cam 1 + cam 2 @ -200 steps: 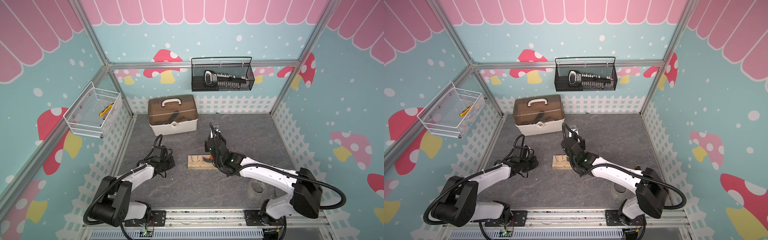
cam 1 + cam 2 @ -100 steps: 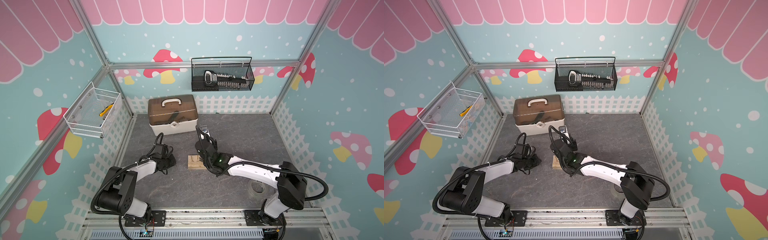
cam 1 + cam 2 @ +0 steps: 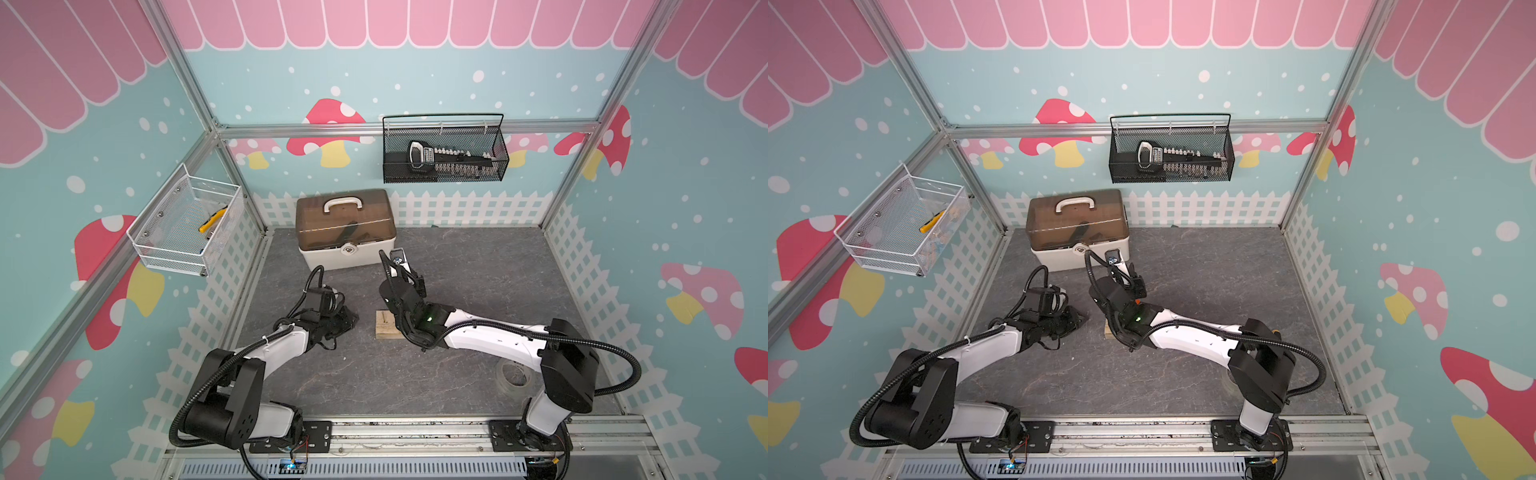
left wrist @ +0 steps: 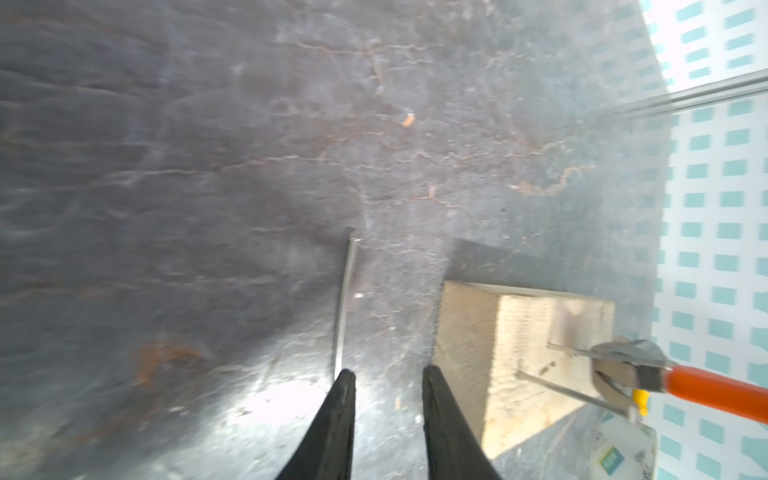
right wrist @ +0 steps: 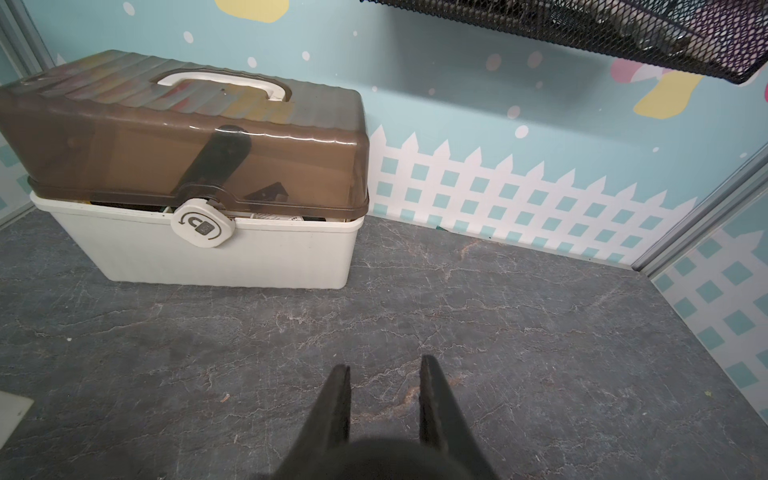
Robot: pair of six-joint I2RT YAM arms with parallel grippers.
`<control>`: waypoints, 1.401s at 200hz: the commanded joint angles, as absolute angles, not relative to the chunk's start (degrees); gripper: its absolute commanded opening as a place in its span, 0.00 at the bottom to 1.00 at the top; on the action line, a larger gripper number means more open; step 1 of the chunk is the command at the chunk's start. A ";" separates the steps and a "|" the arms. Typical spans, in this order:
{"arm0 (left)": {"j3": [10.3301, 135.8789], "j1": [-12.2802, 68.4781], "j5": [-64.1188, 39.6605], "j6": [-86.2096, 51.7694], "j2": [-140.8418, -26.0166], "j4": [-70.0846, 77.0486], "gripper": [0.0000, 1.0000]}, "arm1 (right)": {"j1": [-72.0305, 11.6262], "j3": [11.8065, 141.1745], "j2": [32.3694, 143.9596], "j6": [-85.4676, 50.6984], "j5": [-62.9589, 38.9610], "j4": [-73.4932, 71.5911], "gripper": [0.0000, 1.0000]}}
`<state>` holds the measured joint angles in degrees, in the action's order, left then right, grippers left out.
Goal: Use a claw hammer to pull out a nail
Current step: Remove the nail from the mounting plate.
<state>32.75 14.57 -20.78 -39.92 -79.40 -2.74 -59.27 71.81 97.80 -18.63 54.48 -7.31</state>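
The hammer (image 4: 646, 374) sits at the 3 o'clock end of the block (image 4: 528, 328), mid-mat (image 3: 457, 270), with its claw against two nails (image 4: 569, 390) sticking out of the wood. The right gripper (image 5: 384, 365) is clamped on its black handle, aimed toward 12 o'clock, with the toolbox (image 5: 232, 249) ahead. At the block's 9 o'clock, the left gripper (image 4: 386, 372) is parted and empty, one fingertip at a loose nail (image 4: 347, 299).
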 commanded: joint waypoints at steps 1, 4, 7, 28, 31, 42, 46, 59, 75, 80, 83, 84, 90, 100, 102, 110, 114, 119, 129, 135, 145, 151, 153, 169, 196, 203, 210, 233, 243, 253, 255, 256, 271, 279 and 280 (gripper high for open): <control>33.31 17.02 -23.16 -40.69 -80.62 0.29 0.30 | -59.44 74.20 98.09 -16.34 55.99 -11.39 0.00; 33.54 17.47 -23.21 -40.65 -81.00 0.46 0.30 | -59.42 74.12 98.11 -16.13 55.65 -11.82 0.00; 33.81 17.82 -23.30 -40.58 -81.28 0.67 0.30 | -59.44 74.07 98.17 -16.08 55.55 -12.00 0.00; 35.20 20.70 -24.48 -40.53 -83.83 2.26 0.30 | -59.47 74.18 98.44 -15.85 55.28 -12.82 0.00; 35.46 21.10 -24.54 -40.52 -84.18 2.46 0.30 | -59.42 74.05 98.47 -15.78 55.28 -13.11 0.00; 36.13 22.31 -24.44 -40.43 -85.51 2.88 0.30 | -59.46 73.53 98.46 -15.10 54.89 -14.74 0.00; 36.33 22.63 -24.38 -40.43 -85.98 3.03 0.30 | -59.48 73.25 98.44 -14.85 54.57 -15.51 0.00; 36.65 22.92 -24.84 -40.67 -87.41 3.94 0.29 | -59.42 72.76 98.48 -14.42 54.40 -17.27 0.00; 36.56 22.97 -25.55 -41.17 -88.73 5.33 0.29 | -59.43 72.69 98.52 -14.04 53.95 -18.13 0.00; 36.56 22.99 -25.81 -41.22 -88.93 5.64 0.29 | -59.48 72.69 98.57 -13.82 53.90 -18.52 0.00; 36.56 22.98 -25.96 -41.31 -89.09 5.81 0.29 | -59.42 72.69 98.63 -13.61 53.91 -18.73 0.00; 36.56 23.00 -25.99 -41.31 -89.15 5.85 0.29 | -59.42 72.69 98.71 -13.53 53.94 -18.81 0.00; 36.48 23.03 -26.01 -41.40 -89.27 6.14 0.29 | -59.43 72.73 98.83 -13.12 54.02 -19.08 0.00; 36.48 23.07 -26.04 -41.48 -89.43 6.33 0.29 | -59.42 72.69 99.12 -12.73 54.38 -19.52 0.00; 36.48 23.04 -26.09 -41.48 -89.46 6.37 0.29 | -59.46 72.69 99.18 -12.63 54.44 -19.75 0.00; 36.56 23.05 -26.05 -41.46 -89.47 6.33 0.28 | -59.43 72.60 99.46 -11.73 54.74 -20.38 0.00; 36.56 23.03 -26.02 -41.40 -89.46 6.22 0.28 | -59.49 72.68 99.63 -11.42 55.02 -20.43 0.00; 36.58 23.04 -26.01 -41.40 -89.45 6.15 0.28 | -59.50 72.69 99.71 -11.13 55.37 -20.38 0.00; 36.47 23.03 -25.93 -41.39 -89.38 6.16 0.28 | -59.45 72.64 99.71 -10.47 55.63 -20.39 0.00; 36.48 23.03 -25.82 -41.27 -89.38 5.99 0.28 | -59.43 72.54 99.48 -10.08 55.38 -20.39 0.00; 36.47 23.03 -25.74 -41.24 -89.47 5.81 0.28 | -59.50 71.97 98.93 -9.84 54.86 -20.23 0.00; 36.55 22.98 -25.67 -41.17 -89.55 5.65 0.28 | -59.49 71.69 98.54 -9.87 54.50 -19.77 0.00; 36.60 23.02 -25.67 -41.19 -89.51 5.63 0.28 | -59.50 71.58 98.40 -9.98 54.30 -19.56 0.00; 36.54 23.03 -25.66 -41.16 -89.67 5.57 0.28 | -59.49 70.87 97.62 -10.10 53.97 -17.66 0.00; 36.47 23.03 -25.49 -41.18 -89.63 5.37 0.28 | -59.37 69.31 96.72 -8.71 56.51 -17.24 0.00; 36.47 23.03 -25.48 -41.14 -89.54 5.36 0.28 | -59.34 69.34 96.84 -8.25 57.02 -17.22 0.00; 36.47 23.03 -25.36 -41.18 -89.56 5.36 0.28 | -59.26 69.57 97.15 -7.80 57.26 -17.23 0.00; 36.52 23.05 -25.31 -41.22 -89.54 5.23 0.28 | -59.13 70.95 98.51 -6.86 58.34 -17.23 0.00; 36.47 23.03 -25.31 -41.16 -89.48 5.24 0.28 | -59.06 71.63 99.12 -6.81 58.46 -17.23 0.00; 36.47 23.03 -25.25 -41.16 -89.48 5.13 0.28 | -58.98 72.44 99.88 -6.81 58.21 -17.23 0.00; 36.47 23.03 -25.19 -41.14 -89.48 5.06 0.28 | -58.98 72.65 100.03 -6.84 58.13 -17.18 0.00; 36.47 23.03 -25.16 -41.18 -89.47 5.08 0.28 | -58.97 72.75 100.16 -6.85 58.07 -17.20 0.00; 36.49 23.03 -25.21 -41.07 -89.43 4.92 0.28 | -58.98 73.83 101.02 -7.16 57.03 -17.32 0.00; 36.48 23.03 -25.20 -41.05 -89.45 4.93 0.28 | -59.03 74.30 101.38 -7.51 56.59 -17.23 0.00; 36.43 23.03 -25.21 -41.09 -89.42 4.88 0.28 | -59.00 74.33 101.40 -7.58 56.60 -17.23 0.00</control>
<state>35.62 22.76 -25.56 -40.58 -88.73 5.45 -59.13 70.70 100.57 -8.99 55.88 -14.76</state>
